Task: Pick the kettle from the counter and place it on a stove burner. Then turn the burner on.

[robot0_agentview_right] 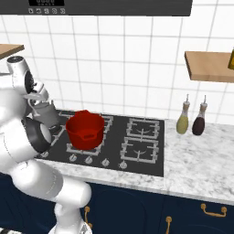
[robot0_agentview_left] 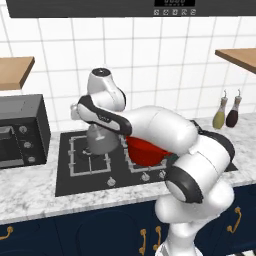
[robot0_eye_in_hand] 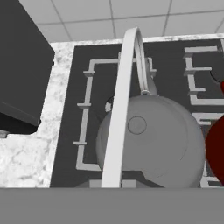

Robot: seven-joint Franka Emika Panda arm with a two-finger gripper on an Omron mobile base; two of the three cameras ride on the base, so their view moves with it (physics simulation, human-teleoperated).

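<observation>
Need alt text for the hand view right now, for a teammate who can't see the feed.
A squat silver-grey metal kettle with a thin arched handle sits close below the camera, over the large square grey grate on the black glass cooktop. A dark boxy appliance stands on the marbled counter at left; a red pot's edge shows at right.

The counter (robot0_agentview_left: 30, 192) is white-grey marbled stone with dark blue cabinet fronts below. A black glass cooktop (robot0_agentview_right: 146, 164) is set into it, carrying grey metal grates. A red pot (robot0_agentview_right: 85, 128) sits on the cooktop, and the kettle (robot0_agentview_left: 100, 140) is over the wide square grate of the stove burner (robot0_agentview_left: 82, 157) at the cooktop's left; whether it touches the grate cannot be told. A dark oven-like appliance (robot0_agentview_left: 22, 130) stands on the counter left of the cooktop. 2 bottles (robot0_agentview_right: 191, 118) stand upright just beside each other on the stone to its right.
</observation>
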